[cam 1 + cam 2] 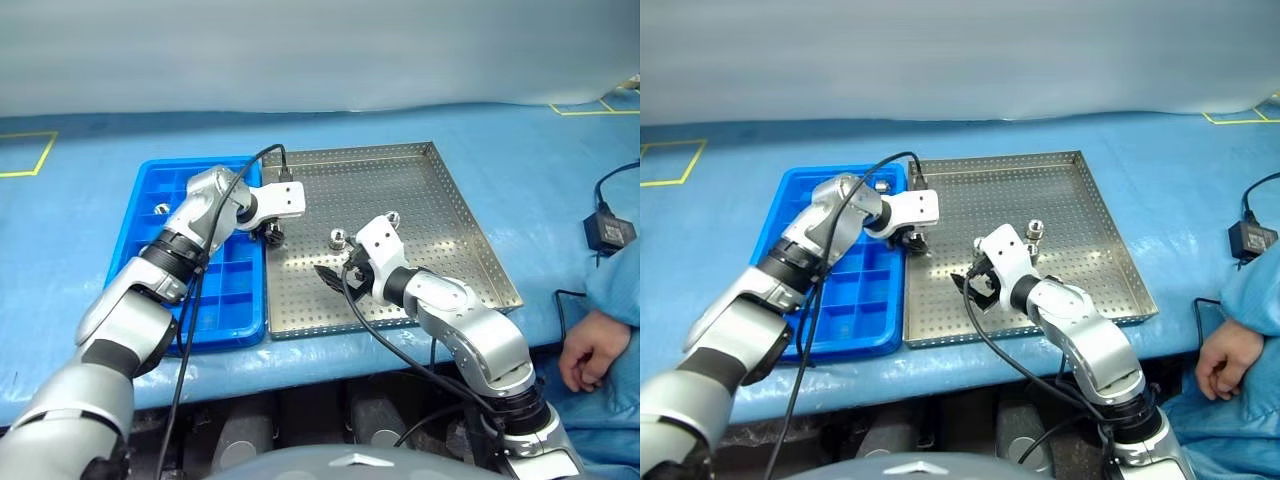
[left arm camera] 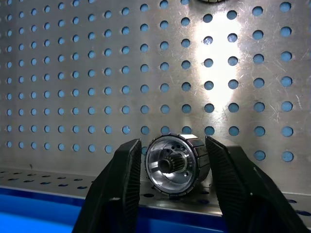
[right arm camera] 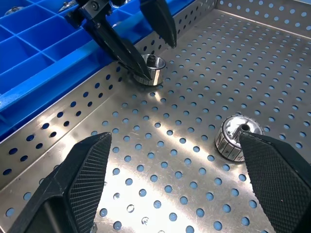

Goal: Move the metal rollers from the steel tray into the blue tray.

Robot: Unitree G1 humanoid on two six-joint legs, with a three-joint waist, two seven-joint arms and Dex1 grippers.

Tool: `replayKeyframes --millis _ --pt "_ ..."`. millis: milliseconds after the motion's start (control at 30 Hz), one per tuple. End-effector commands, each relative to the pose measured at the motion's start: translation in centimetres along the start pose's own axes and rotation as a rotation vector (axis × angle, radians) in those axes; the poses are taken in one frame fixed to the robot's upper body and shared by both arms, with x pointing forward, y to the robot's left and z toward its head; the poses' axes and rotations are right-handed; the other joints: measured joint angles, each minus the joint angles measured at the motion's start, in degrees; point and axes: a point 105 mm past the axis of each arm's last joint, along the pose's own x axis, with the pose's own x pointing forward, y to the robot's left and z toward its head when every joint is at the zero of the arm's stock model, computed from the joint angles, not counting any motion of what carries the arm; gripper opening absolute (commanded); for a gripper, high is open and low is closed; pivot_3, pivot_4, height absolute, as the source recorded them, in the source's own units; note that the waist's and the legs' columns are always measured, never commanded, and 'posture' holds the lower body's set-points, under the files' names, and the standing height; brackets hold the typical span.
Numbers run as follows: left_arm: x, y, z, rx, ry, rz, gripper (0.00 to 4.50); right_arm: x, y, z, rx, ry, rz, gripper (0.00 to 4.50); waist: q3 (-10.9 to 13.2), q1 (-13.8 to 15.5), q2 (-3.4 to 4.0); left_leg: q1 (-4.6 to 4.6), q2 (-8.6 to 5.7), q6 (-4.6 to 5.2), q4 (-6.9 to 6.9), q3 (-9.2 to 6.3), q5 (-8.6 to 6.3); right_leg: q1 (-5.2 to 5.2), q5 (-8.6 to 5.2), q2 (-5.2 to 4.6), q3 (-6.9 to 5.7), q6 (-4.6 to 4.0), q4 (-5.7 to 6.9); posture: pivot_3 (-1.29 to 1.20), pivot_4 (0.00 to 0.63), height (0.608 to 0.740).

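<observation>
The steel tray [image 1: 440, 240] lies on the blue table with the blue tray [image 1: 230, 300] beside it on its left. My left gripper [image 2: 175, 170] points down at the steel tray's left edge, open, its fingers flanking a metal roller [image 2: 177, 165] that rests on the perforated floor. That roller [image 3: 153, 68] also shows in the right wrist view, one finger against it and the other apart. My right gripper [image 3: 177, 194] hovers open over the tray's middle, with another roller [image 3: 238, 138] lying just ahead of it. A third roller [image 1: 393, 217] stands behind the right wrist. Several rollers sit in blue tray compartments.
A person's hand [image 1: 590, 350] rests at the table's right front edge. A black adapter [image 1: 608, 232] with its cable lies on the cloth to the right of the steel tray. The back part of the steel tray is bare floor.
</observation>
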Motion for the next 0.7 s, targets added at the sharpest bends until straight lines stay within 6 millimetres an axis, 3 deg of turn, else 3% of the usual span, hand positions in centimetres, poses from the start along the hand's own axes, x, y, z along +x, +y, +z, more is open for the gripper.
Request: replayKeyframes --millis 33,100,267,700 --pt "-1.4 1.3 0.4 0.031 0.009 0.030 3.80 -0.4 0.0 1.4 -0.027 -0.068 -0.009 4.41 0.00 -0.04 0.00 0.00 0.00 0.00 0.00 0.00 0.00 0.00 0.00 0.00 0.00 0.00 0.00 -0.15 0.150 0.740" --pt "-1.6 1.4 0.3 0.055 0.033 0.020 4.47 -0.3 0.0 1.4 -0.028 -0.069 -0.008 4.41 0.00 -0.09 0.00 0.01 0.00 0.00 -0.01 0.00 0.00 0.00 0.00 0.00 0.00 0.00 0.00 -0.15 0.150 0.740" --pt "-1.6 1.5 0.2 0.115 0.082 0.000 4.47 -0.2 0.2 1.6 -0.032 -0.077 -0.004 4.41 0.00 -0.23 0.00 0.00 0.00 0.00 0.01 0.01 0.00 0.00 0.00 0.00 0.00 0.00 0.01 -0.17 0.150 0.740" --pt "0.7 0.9 -0.6 0.111 0.155 -0.059 4.47 -0.1 0.6 1.4 -0.037 -0.079 0.002 4.41 0.00 -0.95 0.00 0.00 0.01 0.00 0.02 0.03 0.00 0.00 0.01 0.01 0.02 0.01 0.02 -0.19 0.150 0.740"
